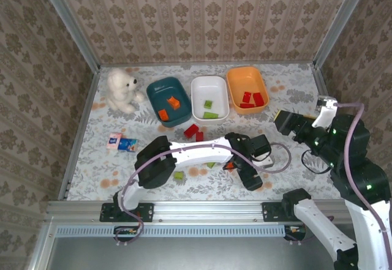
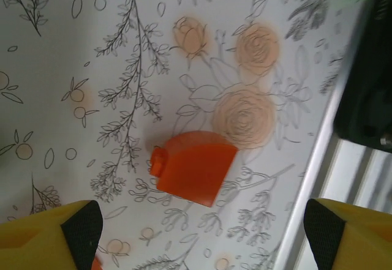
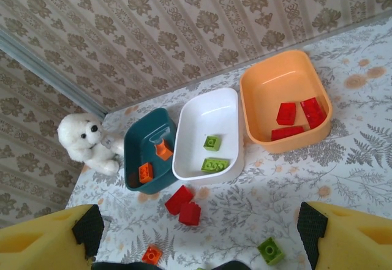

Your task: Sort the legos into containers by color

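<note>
A floral-patterned surface (image 1: 294,89) is seen from above. The left arm reaches across toward the middle right, and the left tool (image 2: 202,232) hangs low over a loose orange brick (image 2: 193,168). Its yellow fingers (image 2: 82,226), tipped with black pads, are spread wide. The brick lies flat on the surface in the gap just ahead of them, touched by neither finger, and this tool holds nothing. The right tool (image 3: 201,228) is raised above the surface to the right of the dishes, its fingers also wide apart and empty.

Three dishes sit side by side in a row along the far side. The teal dish (image 1: 162,89) holds two orange bricks (image 3: 146,172). The white dish (image 1: 196,98) holds two green bricks (image 3: 215,165). The orange dish (image 1: 245,80) holds three red bricks (image 3: 286,113).

Just in front of the teal and white dishes, two loose red bricks (image 3: 190,213) lie close together on the surface. A loose green brick (image 3: 270,250) lies nearer the arms. A white plush bear (image 1: 122,89) sits to the left of the teal dish.
</note>
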You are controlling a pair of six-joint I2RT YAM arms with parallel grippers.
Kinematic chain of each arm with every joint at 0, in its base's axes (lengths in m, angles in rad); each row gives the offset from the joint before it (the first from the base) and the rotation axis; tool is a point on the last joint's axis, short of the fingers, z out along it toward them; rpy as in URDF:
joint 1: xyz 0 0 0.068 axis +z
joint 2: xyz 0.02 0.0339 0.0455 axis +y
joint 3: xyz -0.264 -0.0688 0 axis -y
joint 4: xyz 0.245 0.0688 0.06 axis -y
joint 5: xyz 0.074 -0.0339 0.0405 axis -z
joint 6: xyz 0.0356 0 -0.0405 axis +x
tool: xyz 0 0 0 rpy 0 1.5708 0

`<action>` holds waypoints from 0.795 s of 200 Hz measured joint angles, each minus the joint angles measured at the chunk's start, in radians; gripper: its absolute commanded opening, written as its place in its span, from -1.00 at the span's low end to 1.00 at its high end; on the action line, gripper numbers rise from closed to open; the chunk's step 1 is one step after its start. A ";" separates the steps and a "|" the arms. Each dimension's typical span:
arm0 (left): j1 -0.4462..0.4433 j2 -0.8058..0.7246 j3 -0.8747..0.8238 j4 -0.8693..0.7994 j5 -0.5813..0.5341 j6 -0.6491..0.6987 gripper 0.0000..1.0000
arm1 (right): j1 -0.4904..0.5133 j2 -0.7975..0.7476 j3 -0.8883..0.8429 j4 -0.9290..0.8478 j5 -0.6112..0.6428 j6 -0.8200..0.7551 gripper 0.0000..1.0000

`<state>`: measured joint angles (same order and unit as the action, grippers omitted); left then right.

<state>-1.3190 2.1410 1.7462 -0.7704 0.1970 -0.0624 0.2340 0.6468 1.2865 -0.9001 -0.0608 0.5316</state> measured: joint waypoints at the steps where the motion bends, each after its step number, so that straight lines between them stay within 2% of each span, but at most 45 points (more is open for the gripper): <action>1: 0.000 0.002 0.001 0.000 0.000 0.001 0.78 | 0.000 0.000 0.000 -0.001 0.000 0.000 0.73; 72: -0.019 0.095 0.067 -0.015 -0.051 0.061 0.75 | 0.000 -0.012 0.024 -0.068 0.000 0.000 0.73; 159: -0.023 0.144 0.092 -0.008 -0.072 0.067 0.00 | 0.000 0.031 0.026 -0.074 0.000 0.000 0.73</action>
<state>-1.3418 2.2848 1.8385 -0.7784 0.1249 0.0048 0.2340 0.6773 1.3125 -0.9745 -0.0608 0.5312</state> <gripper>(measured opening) 0.552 0.866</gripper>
